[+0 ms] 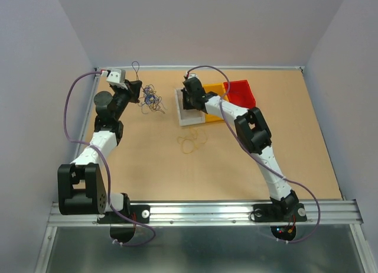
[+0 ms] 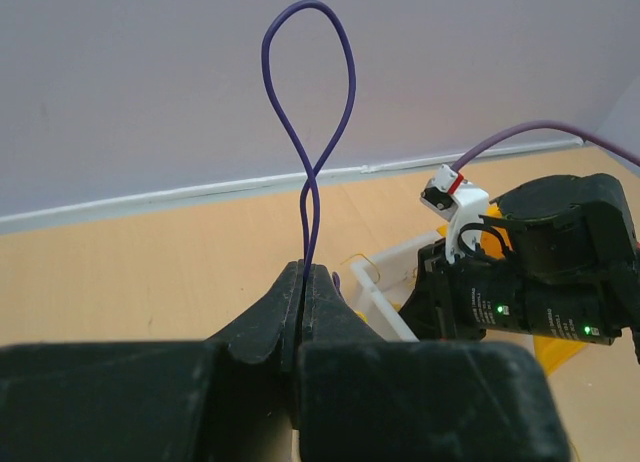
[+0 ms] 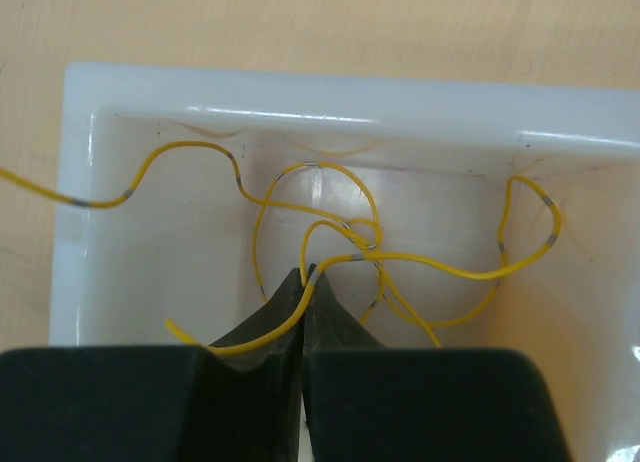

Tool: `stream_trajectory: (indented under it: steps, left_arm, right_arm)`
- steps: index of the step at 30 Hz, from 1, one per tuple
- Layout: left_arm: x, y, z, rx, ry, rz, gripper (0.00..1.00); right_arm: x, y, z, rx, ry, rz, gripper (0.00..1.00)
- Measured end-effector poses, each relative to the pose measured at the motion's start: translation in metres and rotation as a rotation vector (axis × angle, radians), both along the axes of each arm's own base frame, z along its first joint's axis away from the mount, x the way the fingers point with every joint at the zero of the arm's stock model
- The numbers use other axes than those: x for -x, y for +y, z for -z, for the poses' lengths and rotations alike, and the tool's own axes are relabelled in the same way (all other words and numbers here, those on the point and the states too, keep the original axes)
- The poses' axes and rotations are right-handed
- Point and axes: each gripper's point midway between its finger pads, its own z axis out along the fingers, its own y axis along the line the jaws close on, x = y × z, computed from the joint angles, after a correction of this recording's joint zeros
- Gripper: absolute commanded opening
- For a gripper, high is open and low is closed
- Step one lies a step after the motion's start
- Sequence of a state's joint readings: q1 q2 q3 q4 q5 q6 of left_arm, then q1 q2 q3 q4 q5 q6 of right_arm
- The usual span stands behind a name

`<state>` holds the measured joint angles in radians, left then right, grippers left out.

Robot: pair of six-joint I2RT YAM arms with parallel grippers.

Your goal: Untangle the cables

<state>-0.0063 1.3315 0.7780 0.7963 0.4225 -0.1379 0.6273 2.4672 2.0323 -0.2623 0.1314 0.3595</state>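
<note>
My left gripper [image 2: 303, 273] is shut on a thin purple cable [image 2: 308, 187] that rises from the fingertips in a tall upright loop. From above, this gripper [image 1: 136, 84] hovers at the table's far left, beside a small tangle of blue, purple and yellow cables [image 1: 152, 100]. My right gripper [image 3: 308, 280] is shut on a curly yellow cable [image 3: 441, 263] inside the white tray [image 3: 350, 92]. In the top view, that gripper [image 1: 188, 104] points down into the tray [image 1: 182, 120]. Another loose yellow cable [image 1: 192, 144] lies on the table in front of the tray.
A yellow bin [image 1: 214, 91] and a red bin [image 1: 241, 93] stand to the right of the white tray. The right arm's wrist [image 2: 540, 277] shows close on the right in the left wrist view. Grey walls close off the table at the back and sides.
</note>
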Motion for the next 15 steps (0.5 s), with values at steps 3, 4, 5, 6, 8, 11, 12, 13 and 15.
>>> stream_trajectory:
  steps: [3, 4, 5, 6, 8, 11, 12, 13, 15]
  left_arm:
    - [0.000, 0.000, 0.000, 0.000, 0.000, 0.001, 0.03]
    - [0.000, 0.000, 0.000, 0.000, 0.000, 0.001, 0.03]
    - [0.000, 0.000, 0.000, 0.000, 0.000, 0.001, 0.03]
    - [0.000, 0.000, 0.000, 0.000, 0.000, 0.000, 0.03]
    - [0.000, 0.000, 0.000, 0.000, -0.001, 0.000, 0.03]
    - [0.000, 0.000, 0.000, -0.001, -0.001, 0.000, 0.03]
    - [0.000, 0.000, 0.000, -0.001, -0.001, 0.000, 0.03]
    - [0.000, 0.000, 0.000, -0.001, -0.001, 0.000, 0.03]
    - [0.000, 0.000, 0.000, -0.002, -0.001, 0.001, 0.03]
  right_arm:
    - [0.003, -0.002, -0.001, 0.011, 0.010, -0.003, 0.09]
    - [0.006, -0.004, -0.002, 0.019, 0.019, -0.004, 0.13]
    - [0.008, -0.006, -0.002, 0.028, 0.025, -0.007, 0.22]
    - [0.010, -0.008, -0.004, 0.039, 0.030, -0.009, 0.26]
    - [0.015, -0.012, -0.009, 0.051, 0.033, -0.013, 0.38]
    - [0.021, -0.017, -0.029, 0.061, 0.017, -0.019, 0.52]
    - [0.025, -0.018, -0.041, 0.062, 0.003, -0.024, 0.62]
    - [0.027, -0.020, -0.052, 0.059, -0.011, -0.022, 0.69]
    - [0.031, -0.025, -0.072, 0.053, -0.037, -0.021, 0.76]
